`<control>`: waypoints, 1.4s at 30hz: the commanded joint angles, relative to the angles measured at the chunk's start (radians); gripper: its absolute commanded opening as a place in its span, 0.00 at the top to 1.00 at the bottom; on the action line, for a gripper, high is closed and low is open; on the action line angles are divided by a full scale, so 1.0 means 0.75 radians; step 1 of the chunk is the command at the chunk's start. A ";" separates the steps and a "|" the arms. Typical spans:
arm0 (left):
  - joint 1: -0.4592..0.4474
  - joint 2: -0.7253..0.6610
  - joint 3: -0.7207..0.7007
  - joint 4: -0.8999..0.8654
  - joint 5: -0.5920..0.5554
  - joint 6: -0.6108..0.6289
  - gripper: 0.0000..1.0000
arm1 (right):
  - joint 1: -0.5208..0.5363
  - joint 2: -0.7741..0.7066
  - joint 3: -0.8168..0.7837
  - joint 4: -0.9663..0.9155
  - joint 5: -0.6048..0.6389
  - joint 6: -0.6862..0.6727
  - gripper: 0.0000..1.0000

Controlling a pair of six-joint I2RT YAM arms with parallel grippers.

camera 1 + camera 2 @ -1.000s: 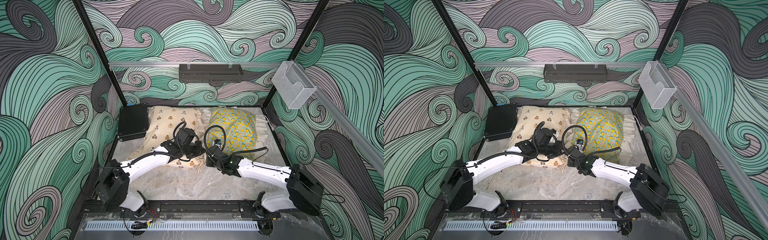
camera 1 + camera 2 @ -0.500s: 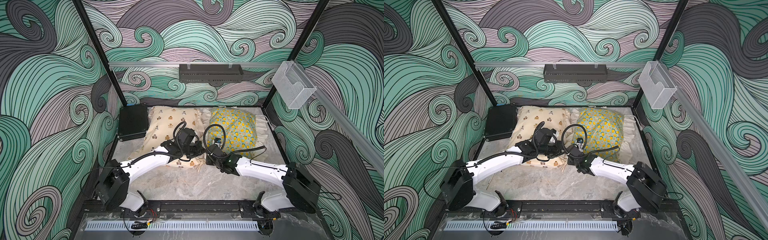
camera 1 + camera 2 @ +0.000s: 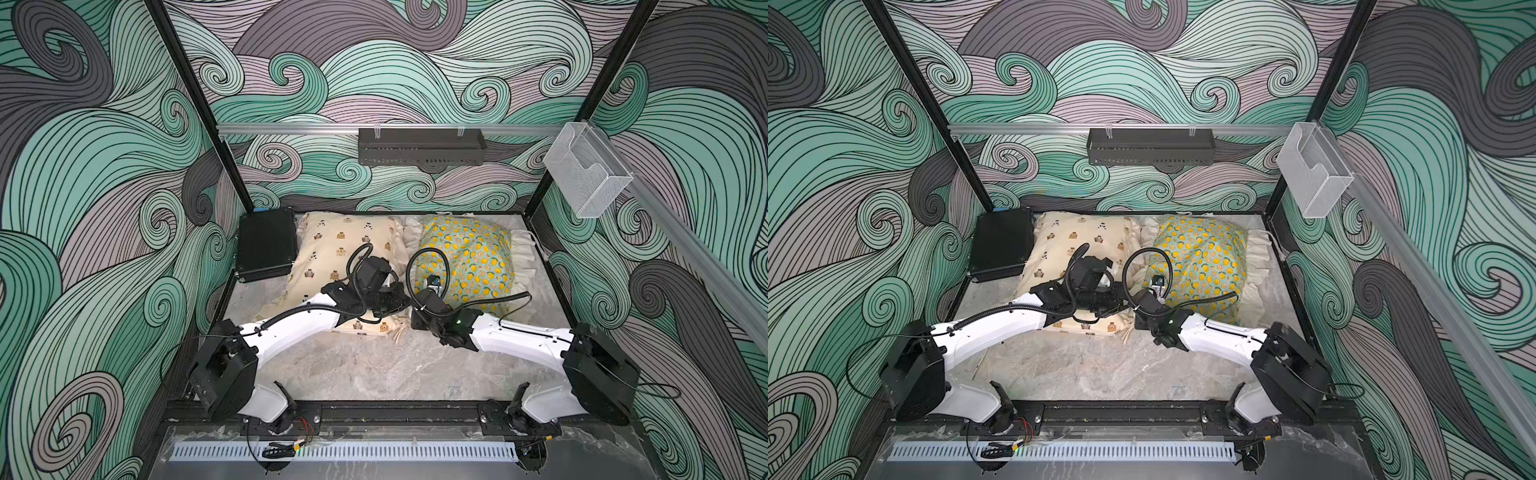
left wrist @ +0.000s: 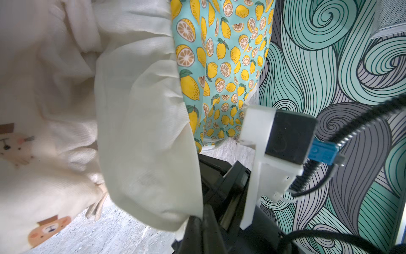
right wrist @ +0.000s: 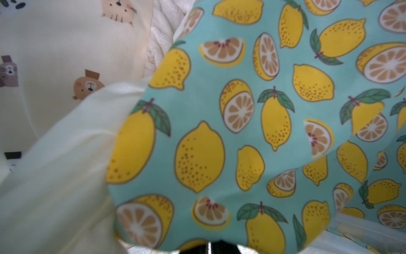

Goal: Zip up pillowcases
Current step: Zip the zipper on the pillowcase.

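At the back right corner of the grey marbled worktop (image 3: 374,374) lies the stuffed mint-green lemon-print pillowcase (image 3: 469,257), where the jaws of your left gripper (image 4: 198,222) clamp its cream ruffle (image 4: 142,132) and those of your right gripper (image 5: 209,246) pinch its printed edge, probably to tauten the zip.

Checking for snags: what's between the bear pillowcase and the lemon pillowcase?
Bunched cream ruffle fills the gap between the bear pillowcase and lemon pillowcase, in both top views.
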 commanded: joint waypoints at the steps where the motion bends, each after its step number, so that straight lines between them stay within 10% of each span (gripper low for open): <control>1: -0.008 -0.056 -0.001 0.017 -0.007 0.014 1.00 | -0.010 -0.025 0.004 0.016 0.028 -0.027 0.94; 31: 0.070 0.023 -0.125 0.156 -0.018 0.007 1.00 | -0.132 -0.334 -0.075 -0.241 -0.585 -0.208 0.97; 42: 0.038 -0.078 -0.276 0.299 0.015 -0.193 0.55 | -0.153 -0.390 -0.098 -0.257 -0.622 -0.215 0.97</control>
